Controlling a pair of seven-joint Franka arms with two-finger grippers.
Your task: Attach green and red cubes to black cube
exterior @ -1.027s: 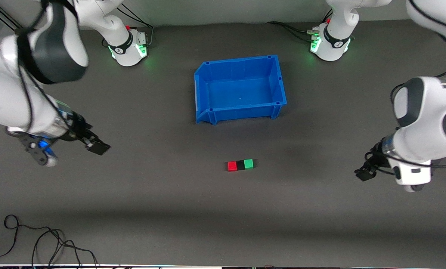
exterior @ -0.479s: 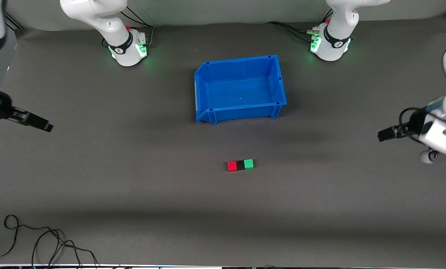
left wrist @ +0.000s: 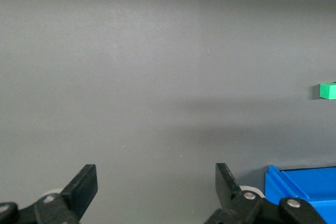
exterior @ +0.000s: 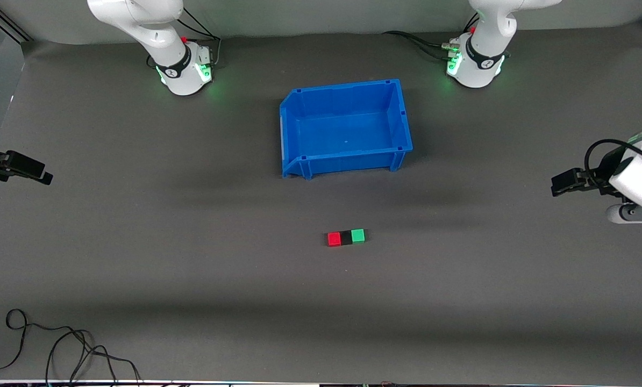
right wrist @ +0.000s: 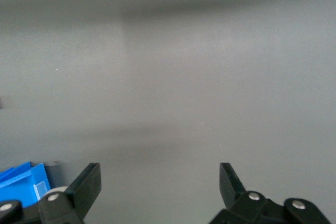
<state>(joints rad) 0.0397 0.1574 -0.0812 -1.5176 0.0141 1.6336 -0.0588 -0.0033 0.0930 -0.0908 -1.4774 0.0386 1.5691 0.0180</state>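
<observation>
The red cube (exterior: 333, 238), the black cube (exterior: 346, 237) and the green cube (exterior: 357, 235) lie in one touching row on the grey mat, nearer to the front camera than the blue bin (exterior: 401, 121). The black cube is in the middle. My left gripper (exterior: 563, 181) is open and empty, up over the left arm's end of the table. My right gripper (exterior: 33, 171) is open and empty over the right arm's end. The green cube also shows in the left wrist view (left wrist: 327, 91). In the wrist views the left gripper (left wrist: 156, 182) and the right gripper (right wrist: 160, 181) hold nothing.
The blue bin is open-topped and empty, in the middle of the table toward the arm bases; it also shows in the left wrist view (left wrist: 302, 184) and the right wrist view (right wrist: 21, 182). A black cable (exterior: 57, 349) lies at the near edge at the right arm's end.
Both arms have drawn back from the middle toward their own ends of the table and risen. The three cubes have not moved.
</observation>
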